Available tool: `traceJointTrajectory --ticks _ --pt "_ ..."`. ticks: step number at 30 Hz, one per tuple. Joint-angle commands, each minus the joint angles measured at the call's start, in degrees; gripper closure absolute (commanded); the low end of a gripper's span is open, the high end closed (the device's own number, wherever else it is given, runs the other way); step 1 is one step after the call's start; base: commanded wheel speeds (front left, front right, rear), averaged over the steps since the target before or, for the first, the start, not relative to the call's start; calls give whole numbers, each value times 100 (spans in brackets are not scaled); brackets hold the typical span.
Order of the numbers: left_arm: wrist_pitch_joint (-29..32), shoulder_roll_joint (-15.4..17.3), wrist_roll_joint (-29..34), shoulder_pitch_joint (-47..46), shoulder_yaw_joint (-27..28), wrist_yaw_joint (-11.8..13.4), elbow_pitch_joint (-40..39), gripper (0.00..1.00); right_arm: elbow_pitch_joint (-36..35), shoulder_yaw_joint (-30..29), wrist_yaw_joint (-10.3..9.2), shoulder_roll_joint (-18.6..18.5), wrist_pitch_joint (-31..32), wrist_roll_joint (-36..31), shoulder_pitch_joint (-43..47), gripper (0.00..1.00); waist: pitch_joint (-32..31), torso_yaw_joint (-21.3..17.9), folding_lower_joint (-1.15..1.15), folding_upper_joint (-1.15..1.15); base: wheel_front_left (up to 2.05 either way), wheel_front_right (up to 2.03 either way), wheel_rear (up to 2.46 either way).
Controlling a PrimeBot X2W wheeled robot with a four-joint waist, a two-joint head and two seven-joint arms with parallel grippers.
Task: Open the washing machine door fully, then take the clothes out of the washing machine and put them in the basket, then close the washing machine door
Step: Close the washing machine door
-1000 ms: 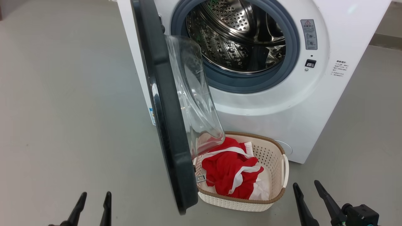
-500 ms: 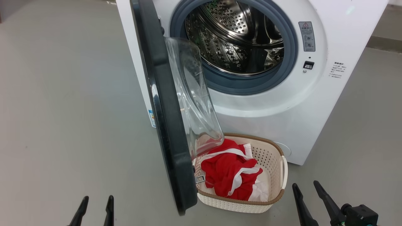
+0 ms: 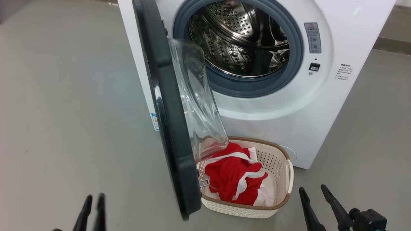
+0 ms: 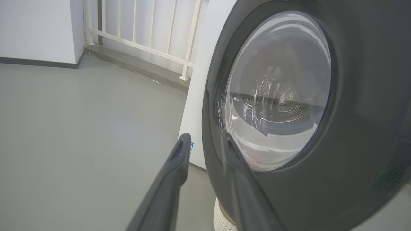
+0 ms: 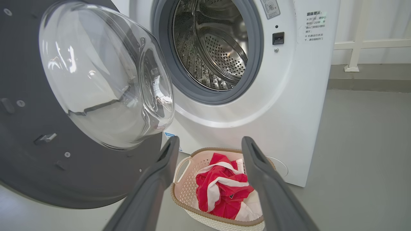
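Left claw [image 3: 95,195] empty, fingers narrowly apart; right claw [image 3: 312,187] spread wide. Clothes [image 3: 234,176] sit in the basket [image 3: 282,154], just beside the washing machine door [image 3: 173,144] — press its black outer face, swinging it steadily toward the washing machine [image 3: 282,106], whose drum looks empty.

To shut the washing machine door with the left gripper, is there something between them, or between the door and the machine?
Nothing visible lies between the left gripper and the washing machine door. The basket, holding the clothes, sits before the washing machine below the door's glass bowl; whether the door swings clear of it is unclear.
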Motion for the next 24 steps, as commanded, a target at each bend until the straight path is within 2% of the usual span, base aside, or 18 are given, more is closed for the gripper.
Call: traceJointTrajectory --ticks 1,5,12,14,18,24 --pt "-70 65 -190 -258 200 -31 -214 100 -128 137 42 -76 -38 25 -250 0 4 -2 0 0 0 0 0" --pt "-70 254 -1330 -403 106 -31 -302 100 -128 138 42 -76 -38 33 -253 0 4 -21 0 0 0 0 0" --pt "163 886 -4561 -673 -444 -31 -309 100 -112 166 42 -76 -38 73 -265 0 8 -97 0 0 0 0 0" --pt "496 1012 -5471 -727 -442 -31 -424 100 -117 173 42 -76 -38 83 -272 0 18 -133 0 0 0 0 0" --pt "1257 1280 -6681 -728 -369 -31 -699 100 -129 168 42 -76 -38 98 -276 0 44 -217 0 0 0 0 0" --pt "2717 1470 -7636 -681 -372 -31 -941 100 -134 160 42 -76 -38 92 -292 0 97 -326 0 0 0 0 0"
